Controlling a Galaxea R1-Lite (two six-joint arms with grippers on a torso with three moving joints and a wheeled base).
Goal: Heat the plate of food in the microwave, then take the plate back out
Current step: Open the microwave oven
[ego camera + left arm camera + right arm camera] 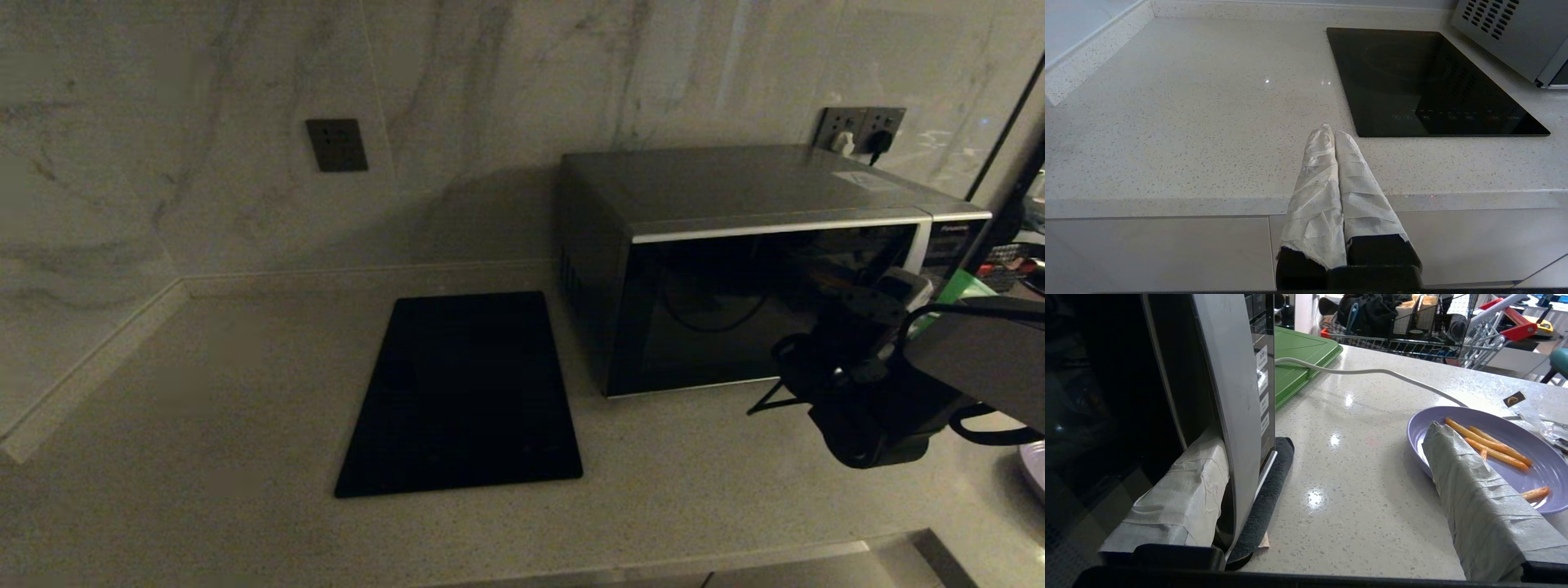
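The microwave [735, 269] stands at the back right of the counter with its dark glass door shut. My right gripper [1321, 433] is open wide at the door's right edge. One wrapped finger [1184, 490] sits between the glass and the curved silver handle strip [1229, 396]. The other finger [1478, 498] reaches out over the near rim of the lavender plate of food [1453, 412], which rests on the counter with several orange sticks [1490, 447]. Only a sliver of the plate [1035, 465] shows in the head view. My left gripper [1331, 131] is shut and empty over the counter's front edge.
A black glass cooktop [465, 392] lies flat left of the microwave. A green board [1298, 355] lies behind the microwave's right side, and a white cable [1372, 371] runs across the counter past the plate. A wire basket of clutter [1412, 339] stands beyond.
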